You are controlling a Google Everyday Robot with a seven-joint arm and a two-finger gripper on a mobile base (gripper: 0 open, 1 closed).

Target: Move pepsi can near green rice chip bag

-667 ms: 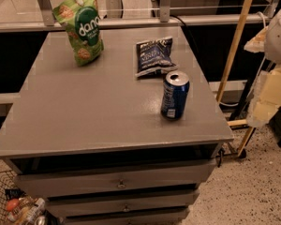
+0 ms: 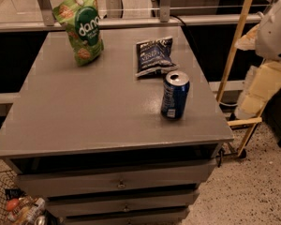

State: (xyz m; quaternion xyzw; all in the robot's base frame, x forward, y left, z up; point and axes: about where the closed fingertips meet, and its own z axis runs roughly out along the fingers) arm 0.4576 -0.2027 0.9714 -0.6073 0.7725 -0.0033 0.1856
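Note:
The pepsi can (image 2: 174, 95) stands upright on the right part of the grey table top (image 2: 84, 111), near its front edge. The green rice chip bag (image 2: 80, 27) stands at the table's far left. My arm's white and cream parts are at the right edge of the view, off the table. My gripper (image 2: 263, 88) is there, to the right of the can and apart from it, holding nothing that I can see.
A flat dark blue snack bag (image 2: 153, 55) lies just behind the can. A wooden frame (image 2: 236, 55) stands right of the table. Drawers (image 2: 117, 184) are under the top. A wire basket (image 2: 14, 205) with items sits at the lower left floor.
The arm at the right edge has shifted slightly left. The can and both bags have not moved.

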